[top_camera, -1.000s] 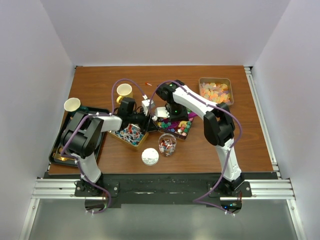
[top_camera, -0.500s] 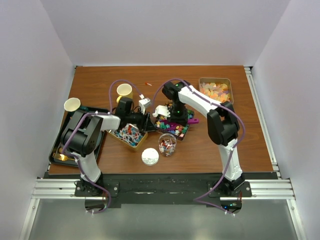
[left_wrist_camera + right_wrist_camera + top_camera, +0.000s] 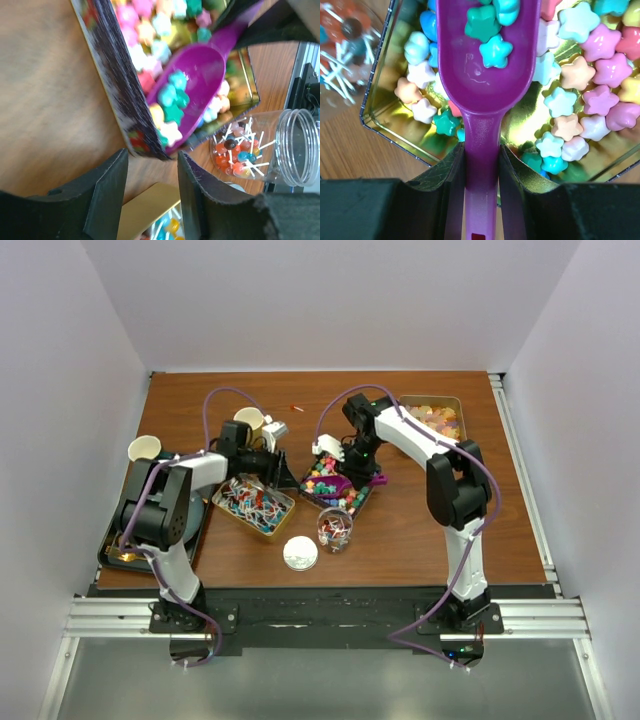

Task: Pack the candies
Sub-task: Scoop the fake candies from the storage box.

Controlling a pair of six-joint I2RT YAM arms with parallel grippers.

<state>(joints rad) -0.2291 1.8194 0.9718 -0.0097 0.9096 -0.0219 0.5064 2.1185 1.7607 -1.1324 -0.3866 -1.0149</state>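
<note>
Right gripper point(image 3: 481, 160) is clamped on the purple scoop point(image 3: 487, 85) handle, bowl level over the tin point(image 3: 520, 131) so we keep its few star candies point(image 3: 495, 50) in. Left gripper point(image 3: 152, 172) has jaws apart by the tin corner, moving away from it.

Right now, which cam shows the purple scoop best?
Right wrist: the purple scoop fills the frame, handle gripped in the right gripper, star candies in its bowl. Left wrist shows mostly its bowl, slightly blurred. Top view: a small purple patch.
</note>
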